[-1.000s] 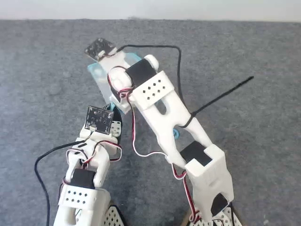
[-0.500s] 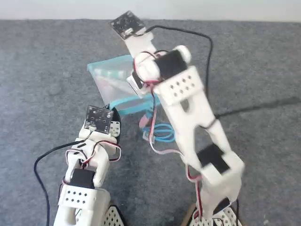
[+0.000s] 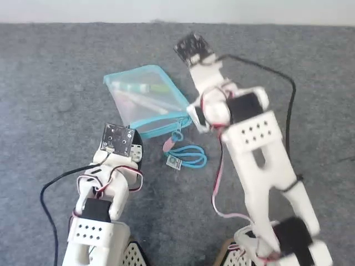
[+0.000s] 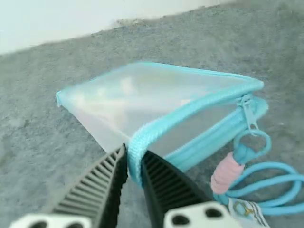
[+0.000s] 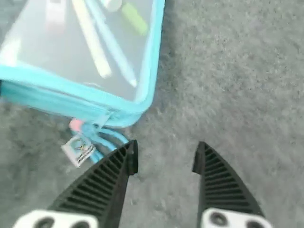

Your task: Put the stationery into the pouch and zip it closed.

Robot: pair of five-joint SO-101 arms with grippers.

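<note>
A clear pouch (image 3: 145, 100) with teal edging lies on the grey carpet, with several pens (image 5: 102, 47) showing through its side. Its zip slider (image 4: 245, 105) sits at one corner, where a teal cord loop (image 3: 188, 156) with a pink band and a small tag (image 3: 173, 162) trails onto the carpet. My left gripper (image 4: 134, 164) is shut on the pouch's (image 4: 156, 99) teal edge at the near corner; from above it (image 3: 137, 145) stands at the pouch's near side. My right gripper (image 5: 166, 156) is open and holds nothing. It hangs over bare carpet just beside the slider corner of the pouch (image 5: 80, 57).
Grey carpet (image 3: 50, 72) covers the table up to a pale wall at the far edge. Black cables run from both arms, one across the carpet on the right (image 3: 289, 105). Both arm bases stand at the near edge.
The right arm has swung from over the pouch to the right, uncovering the pouch and the cord loop. The left arm has kept still, shut on the pouch's edge.
</note>
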